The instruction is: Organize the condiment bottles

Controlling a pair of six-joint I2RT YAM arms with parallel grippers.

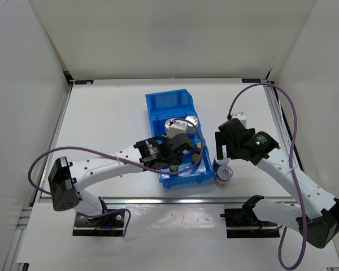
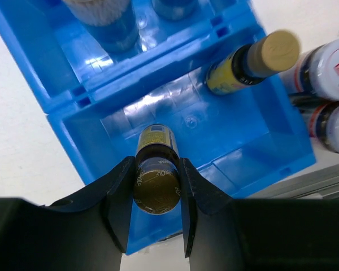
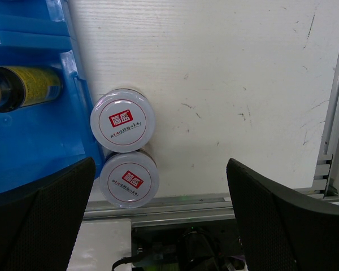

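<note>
A: Presently, what is held by the left gripper (image 2: 156, 195)?

B: A slim dark glass bottle with a yellow label (image 2: 155, 144) is clamped between its jaws, over the end compartment of the blue plastic three-compartment bin (image 2: 237, 152). A matching tan-capped bottle (image 2: 243, 65) stands there.

A: And the right gripper (image 3: 161, 220)?

B: It is spread wide and nothing is held. A short silver-lidded jar with a red mark (image 3: 122, 121) and its twin (image 3: 129, 179) are seen below on the white table (image 3: 243, 68), touching, just beside the bin.

A: Next?

B: A release beside its match seems called for; the jars remain to be binned.
</note>
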